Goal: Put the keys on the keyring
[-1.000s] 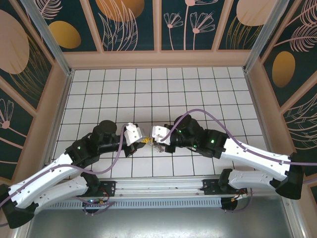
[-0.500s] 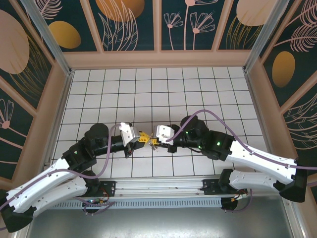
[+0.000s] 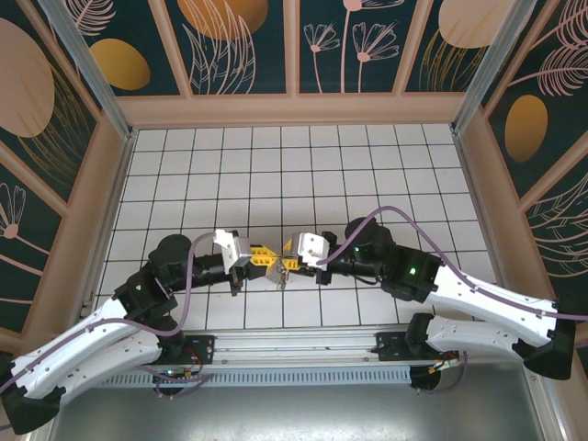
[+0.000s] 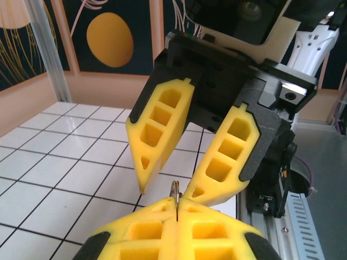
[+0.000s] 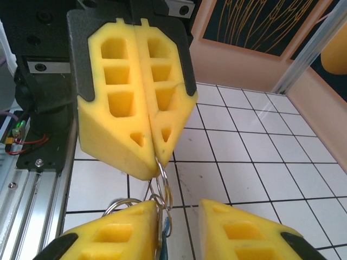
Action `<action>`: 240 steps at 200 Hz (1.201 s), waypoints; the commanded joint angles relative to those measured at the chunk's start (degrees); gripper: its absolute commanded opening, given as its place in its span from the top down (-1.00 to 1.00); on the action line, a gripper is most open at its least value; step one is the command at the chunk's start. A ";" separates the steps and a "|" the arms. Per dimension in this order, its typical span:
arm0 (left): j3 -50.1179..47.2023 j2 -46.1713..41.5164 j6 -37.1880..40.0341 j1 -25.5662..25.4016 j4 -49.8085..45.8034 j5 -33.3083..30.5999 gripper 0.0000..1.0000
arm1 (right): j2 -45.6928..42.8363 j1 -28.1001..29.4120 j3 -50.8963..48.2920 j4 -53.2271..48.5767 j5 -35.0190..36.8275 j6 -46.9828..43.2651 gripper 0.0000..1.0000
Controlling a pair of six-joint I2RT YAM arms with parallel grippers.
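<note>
My left end effector [image 4: 176, 201]: fingers [image 4: 146, 230] matt yellow, foam-like, faintly grainy; backings [image 4: 93, 248] matt black plastic. Keyring [image 5: 161, 187]: thin bright metal wire, polished. Desk [image 5: 238, 179]: smooth white tiles, slight sheen. Arm shells [image 3: 92, 340]: glossy white plastic.

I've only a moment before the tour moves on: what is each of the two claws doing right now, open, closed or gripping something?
The left gripper is shut on the keyring.
The right gripper is open, gripping nothing.

White tiled table [image 3: 276, 156], dark grid lines
</note>
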 commanded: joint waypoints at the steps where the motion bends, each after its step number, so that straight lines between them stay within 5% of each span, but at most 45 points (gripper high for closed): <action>1: -1.10 -1.81 -2.88 -0.37 8.21 2.93 1.00 | -1.65 -0.24 -1.11 2.36 -0.03 1.24 0.42; 185: -2.05 -1.69 -1.67 -0.33 8.71 5.98 1.00 | -2.11 -0.33 -2.58 6.31 -6.40 2.31 0.49; 240: -2.05 -1.62 -1.97 -0.28 8.85 7.56 1.00 | -1.86 -0.32 -2.45 6.16 -6.95 2.09 0.73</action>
